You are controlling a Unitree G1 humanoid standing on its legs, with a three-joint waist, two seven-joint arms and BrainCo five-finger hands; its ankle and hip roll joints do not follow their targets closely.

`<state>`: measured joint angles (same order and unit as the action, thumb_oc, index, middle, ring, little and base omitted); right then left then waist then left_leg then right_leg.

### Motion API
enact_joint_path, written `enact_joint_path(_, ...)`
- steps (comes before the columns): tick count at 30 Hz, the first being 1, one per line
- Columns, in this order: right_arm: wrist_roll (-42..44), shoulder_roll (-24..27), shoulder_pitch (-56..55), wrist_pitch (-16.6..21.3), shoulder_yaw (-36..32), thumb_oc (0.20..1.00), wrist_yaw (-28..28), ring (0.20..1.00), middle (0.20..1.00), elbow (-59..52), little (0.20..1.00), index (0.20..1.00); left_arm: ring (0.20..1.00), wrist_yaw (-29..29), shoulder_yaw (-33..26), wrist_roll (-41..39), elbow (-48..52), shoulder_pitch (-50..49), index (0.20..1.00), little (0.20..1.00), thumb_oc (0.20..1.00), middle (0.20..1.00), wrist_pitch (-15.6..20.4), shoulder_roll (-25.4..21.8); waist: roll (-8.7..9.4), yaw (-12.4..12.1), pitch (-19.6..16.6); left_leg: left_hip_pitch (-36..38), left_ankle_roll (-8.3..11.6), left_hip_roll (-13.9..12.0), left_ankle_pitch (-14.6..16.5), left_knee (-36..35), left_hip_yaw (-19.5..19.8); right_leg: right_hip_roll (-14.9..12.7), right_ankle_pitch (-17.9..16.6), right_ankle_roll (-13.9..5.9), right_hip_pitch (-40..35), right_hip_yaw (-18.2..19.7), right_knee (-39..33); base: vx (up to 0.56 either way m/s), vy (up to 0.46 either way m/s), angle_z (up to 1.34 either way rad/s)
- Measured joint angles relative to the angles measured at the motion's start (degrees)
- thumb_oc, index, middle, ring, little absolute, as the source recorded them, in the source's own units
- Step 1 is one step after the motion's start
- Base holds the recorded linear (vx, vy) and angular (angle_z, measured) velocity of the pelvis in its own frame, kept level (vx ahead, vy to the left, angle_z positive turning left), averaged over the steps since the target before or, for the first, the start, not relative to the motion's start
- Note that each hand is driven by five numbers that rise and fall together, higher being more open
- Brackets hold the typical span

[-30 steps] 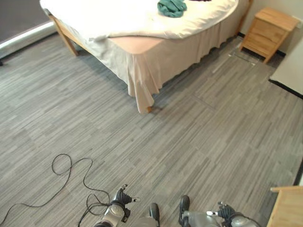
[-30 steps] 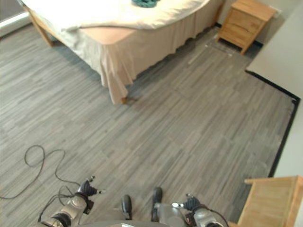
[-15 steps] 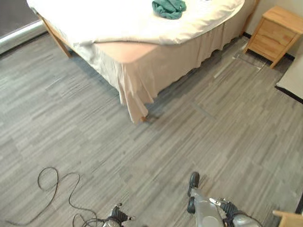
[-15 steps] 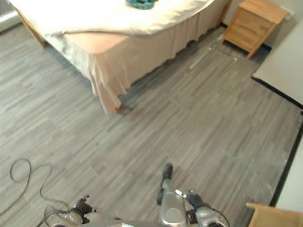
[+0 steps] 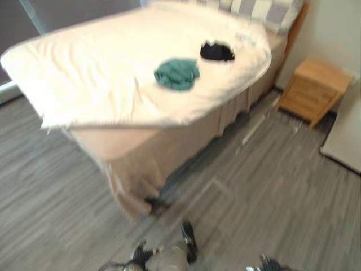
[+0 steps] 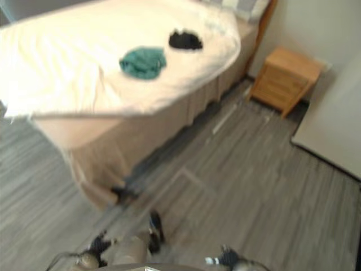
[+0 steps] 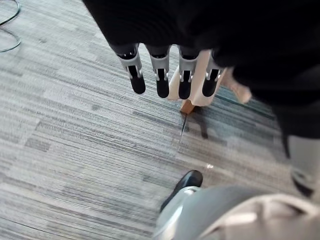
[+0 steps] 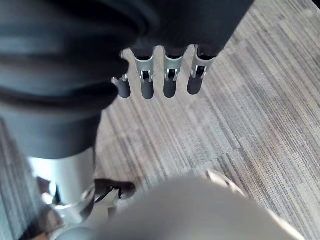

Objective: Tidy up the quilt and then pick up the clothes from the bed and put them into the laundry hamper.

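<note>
Left hand (image 7: 165,47): fingers (image 7: 161,80) hang straight and relaxed, spread in a row, holding nothing. Past their tips is grey plank floor (image 7: 75,130) and, just beyond, the foot of a wooden bed leg (image 7: 189,105) under the hanging skirt.

Right hand (image 8: 155,55): fingers (image 8: 169,80) likewise straight and empty, pointing down at bare floor.

Both hands are low at the robot's sides, well apart from anything the task concerns. No contact with bedding or clothes.

Ahead of the fingers, the bed (image 5: 169,164) carries a pale cream quilt (image 5: 101,84). It lies mostly spread, but the near edge falls short and leaves a strip of pinkish mattress sheet (image 5: 107,141) uncovered. On the quilt, far from both hands, sit a bunched teal garment (image 5: 177,74) and, just beyond it, a small black garment (image 5: 217,52). They are near each other but not touching. Checked pillows (image 5: 265,8) are at the head and a wooden nightstand (image 5: 313,90) stands beside the bed.

Handling judgement:
- Quilt: soft, bulky and limp. It will likely drag and fold rather than slide. Best taken at the near hem or corner, both hands pinching a fold.
- Garments: light and floppy, with no stiff edge. Close the fingers over the top of each heap, gathering enough cloth that none trails.

No hamper identified in these views.
</note>
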<state>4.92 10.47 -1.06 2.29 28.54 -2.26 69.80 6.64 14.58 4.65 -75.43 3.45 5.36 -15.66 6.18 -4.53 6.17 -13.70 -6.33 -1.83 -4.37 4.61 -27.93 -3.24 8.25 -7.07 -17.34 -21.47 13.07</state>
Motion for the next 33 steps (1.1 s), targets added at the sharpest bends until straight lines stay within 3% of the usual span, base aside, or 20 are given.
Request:
enact_joint_path(1, -0.36, 0.18, 0.12, 0.18, -1.14, 1.0, -0.12, 1.0, 1.0, 0.23, 1.0, 1.0, 1.0, -0.22, 0.32, -0.01, 0.13, -0.28, 1.0, 1.0, 1.0, 1.0, -0.25, 0.03, 0.15, 0.47, -0.03, 3.89, -2.34, 0.54, -3.03, -4.44, 2.56, -2.53, 0.65, -2.96, 4.96, -0.38, 13.38, 0.38, 0.058, 0.73)
enact_joint_path(2, -0.43, 0.15, -0.01, 0.07, -1.78, 1.0, -0.34, 1.0, 1.0, 1.11, 1.0, 1.0, 1.0, -0.27, 0.12, -0.01, 0.08, 0.8, 1.0, 1.0, 1.0, 1.0, -0.34, 0.06, 0.35, 0.9, -0.07, 5.98, -2.21, 1.73, -1.96, -5.88, 5.89, -2.89, 1.14, -4.67, 8.71, 1.79, 20.5, 0.51, 0.031, 1.37)
enact_joint_path(3, -0.36, 0.15, 1.3, 0.51, -3.56, 1.0, -0.54, 1.0, 1.0, -0.07, 1.0, 1.0, 1.0, -0.3, 0.54, -0.05, -0.74, 1.58, 1.0, 1.0, 1.0, 1.0, -0.72, -0.1, 0.23, 2.57, 0.09, 8.07, -1.24, 3.16, -1.29, -7.24, 9.98, -4.79, 0.74, -4.75, 16.91, 2.47, 32.9, 0.36, -0.11, 1.27)
enact_joint_path(4, -0.44, 0.29, 1.72, 0.35, -3.95, 1.0, -0.49, 1.0, 1.0, -0.03, 1.0, 1.0, 1.0, -0.25, 0.87, -0.06, -0.44, 2.07, 1.0, 1.0, 1.0, 1.0, -0.46, -0.12, -0.06, 2.49, 0.25, 9.97, -1.16, 3.7, -1.19, -8.89, 11.31, -5.87, 1.95, -2.68, 19.62, 1.97, 33.0, 0.42, -0.134, 1.6)
enact_joint_path(5, -0.48, 0.29, 3.42, 0.25, -3.9, 1.0, -0.5, 1.0, 1.0, 0.43, 1.0, 1.0, 1.0, -0.12, 1.02, -0.09, 0.83, 2.29, 1.0, 1.0, 1.0, 1.0, -0.32, -0.45, -0.58, 2.8, 0.65, 11.71, -1.27, 4.61, -1.01, -9.14, 12.57, -8.29, 2.91, -1.12, 23.52, 1.1, 29.26, 0.42, -0.168, 1.23)
enact_joint_path(6, -0.54, 0.72, 4.56, 0.45, -3.95, 1.0, -0.67, 1.0, 1.0, 0.25, 1.0, 1.0, 1.0, 0.08, 1.2, -0.1, 1.47, 2.76, 1.0, 1.0, 1.0, 1.0, -0.22, -0.27, -1.63, 2.72, 1.14, 13.07, -1.07, 5.04, -0.19, -9.15, 13.36, -10.01, 3.1, -0.78, 26.01, 1.23, 24.23, 0.43, -0.214, 1.28)
enact_joint_path(8, -0.54, 1.73, 5.76, 0.45, -3.97, 1.0, -0.69, 1.0, 1.0, -0.14, 1.0, 1.0, 1.0, 0.25, 1.27, -0.11, 1.63, 3.47, 1.0, 1.0, 1.0, 1.0, 0.11, -0.18, -3.05, 3.04, 1.61, 14.74, -0.65, 4.83, 1.77, -9.14, 16.12, -10.04, 2.79, -1.17, 27.54, 3.42, 14.43, 0.34, -0.21, 1.16)
enact_joint_path(9, -0.55, 1.98, 6.28, 0.54, -4.58, 1.0, -0.71, 1.0, 1.0, -0.22, 1.0, 1.0, 1.0, 0.33, 1.2, -0.15, 1.81, 3.6, 1.0, 1.0, 1.0, 1.0, 0.48, -0.41, -3.58, 2.75, 1.8, 16.18, 0.48, 4.87, 3.81, -9.17, 17.76, -9.94, 0.42, -2.94, 28.59, 10.12, 1.05, 0.37, -0.259, 1.2)
enact_joint_path(10, -0.53, 1.57, 6.64, 0.48, -5.28, 1.0, -0.6, 1.0, 1.0, 0.59, 1.0, 1.0, 1.0, 0.42, 1.3, -0.25, 1.79, 3.56, 1.0, 1.0, 1.0, 1.0, 0.63, -0.45, -3.4, 2.24, 1.72, 16.99, 1.66, 5.01, 4.51, -9.18, 19.38, -9.84, -1.83, -2.99, 29.08, 14.09, -3.4, 0.51, -0.349, 1.49)
enact_joint_path(11, -0.54, 1.34, 6.65, 0.36, -5.46, 1.0, -0.53, 1.0, 1.0, 1.11, 1.0, 1.0, 1.0, 0.43, 1.03, -1.21, 1.0, 3.33, 1.0, 1.0, 1.0, 1.0, 0.73, -0.68, -3.38, 2.48, 1.63, 18.02, 2.2, 4.93, 4.93, -9.17, 23.0, -8.65, -5.98, -3.05, 27.7, 22.37, -11.71, 0.35, -0.232, 1.18)
enact_joint_path(12, -0.54, 1.39, 6.58, 0.23, -5.48, 1.0, -0.58, 1.0, 1.0, 1.03, 1.0, 1.0, 1.0, 0.44, 1.02, -1.7, 1.02, 3.24, 1.0, 1.0, 1.0, 1.0, 0.74, -0.7, -2.73, 3.41, 1.57, 18.59, 2.32, 4.79, 5.01, -9.18, 24.55, -8.81, -8.51, -2.46, 26.95, 23.75, -14.68, 0.35, -0.23, 1.44)
enact_joint_path(15, -0.73, -0.38, 5.82, -0.46, -5.8, 1.0, -0.54, 1.0, 1.0, 2.99, 1.0, 1.0, 1.0, 0.54, -0.72, -2.45, 0.81, -0.69, 1.0, 1.0, 1.0, 1.0, 1.2, -2.56, -0.42, 2.25, 0.6, 22.07, 5.96, 4.65, 7.8, -9.21, 28.08, -9.28, -15.04, -0.68, 24.05, 22.85, -16.73, 0.27, -0.218, 0.84)
enact_joint_path(16, -2.32, 0.52, 5.05, -0.6, -5.68, 1.0, -0.52, 1.0, 1.0, 3.23, 1.0, 1.0, 1.0, 0.57, -2.12, -3.99, 0.8, -2.97, 1.0, 1.0, 1.0, 1.0, 1.29, -1.34, -2.13, 2.56, -0.09, 23.43, 8.03, 1.06, 9.28, -9.5, 29.79, -6.51, -18.04, -0.19, 21.19, 20.32, -17.82, 0.28, -0.222, 0.85)
enact_joint_path(17, -2.68, 2.21, 5.22, -0.5, -6.16, 1.0, -0.54, 1.0, 1.0, 3.18, 1.0, 1.0, 1.0, 0.39, -3.64, -5.82, 1.89, -3.78, 1.0, 1.0, 1.0, 1.0, 1.7, -0.74, -4.91, 2.37, -0.33, 23.43, 8.84, -1.67, 8.96, -9.19, 28.21, -4.41, -17.0, 1.31, 19.93, 17.6, -18.2, 0.33, -0.271, 1.03)
enact_joint_path(21, -2.77, 5.19, 4.05, -0.66, -7.96, 1.0, -0.72, 1.0, 1.0, 2.78, 1.0, 1.0, 1.0, 1.63, -6.0, -11.25, 9.47, -2.41, 1.0, 1.0, 1.0, 1.0, 2.5, -1.41, -5.98, 2.79, 0.13, 21.3, 11.34, -3.81, 5.32, -7.54, 22.88, -3.55, -16.51, 3.54, 18.07, 11.85, -17.86, 0.08, -0.094, 0.89)
enact_joint_path(22, -2.78, 6.21, 3.73, -0.24, -8.02, 1.0, -1.22, 1.0, 1.0, 2.07, 1.0, 1.0, 1.0, 2.38, -5.94, -11.4, 16.78, -2.17, 1.0, 1.0, 1.0, 1.0, 2.12, -3.35, -5.91, 3.39, 0.67, 19.28, 12.23, -4.17, 4.74, -6.68, 19.46, -3.92, -15.98, 4.25, 18.18, 9.89, -17.88, 0.05, -0.037, 0.92)
enact_joint_path(23, -2.78, 7.67, 3.09, 0.01, -8.6, 1.0, -1.61, 1.0, 1.0, 0.92, 1.0, 1.0, 1.0, 3.45, -5.82, -11.37, 22.83, 0.29, 1.0, 1.0, 1.0, 1.0, 3.94, -5.96, -6.59, 4.38, 1.5, 17.89, 11.12, -4.86, 3.97, -7.19, 15.19, -3.89, -15.66, 4.3, 18.23, 7.88, -17.85, 0.08, -0.05, 0.92)
enact_joint_path(25, -2.79, 8.82, 2.39, 0.04, -10.41, 1.0, -1.72, 1.0, 1.0, 0.51, 1.0, 1.0, 1.0, 5.06, -6.41, -11.38, 28.51, 3.35, 1.0, 1.0, 1.0, 1.0, 4.84, -9.27, -8.29, 4.42, 2.03, 18.39, 11.67, -5.51, 3.84, -9.21, 12.55, -2.98, -15.14, 3.62, 18.59, 7.34, -17.98, 0.08, -0.042, 0.36)
enact_joint_path(30, -2.77, 8.33, -2.49, 0.19, -12.45, 1.0, -1.24, 1.0, 1.0, 0.34, 1.0, 1.0, 1.0, 7.39, -9.48, -10.94, 44.65, 6.33, 1.0, 1.0, 1.0, 1.0, 5.8, -22.28, -8.98, 6.41, 2.41, 18.02, 11.37, -5.29, 4.42, -9.65, 11.07, -3.33, -15.44, 3.1, 19.49, 8.15, -18.18, 0.02, -0.042, -0.12)
enact_joint_path(33, -2.79, 8.65, -4.74, -0.52, -12.23, 1.0, -0.52, 1.0, 1.0, 2.07, 1.0, 1.0, 1.0, 9.27, -4.32, -3.65, 52.07, 18.7, 1.0, 1.0, 1.0, 1.0, 5.8, -27.43, -9.62, 7.13, 2.92, 12.18, 11.58, -5.01, 2.58, -9.49, 10.51, -3.35, -17.15, 2.98, 26.12, 9.18, -18.17, -0.2, -0.011, -0.1)
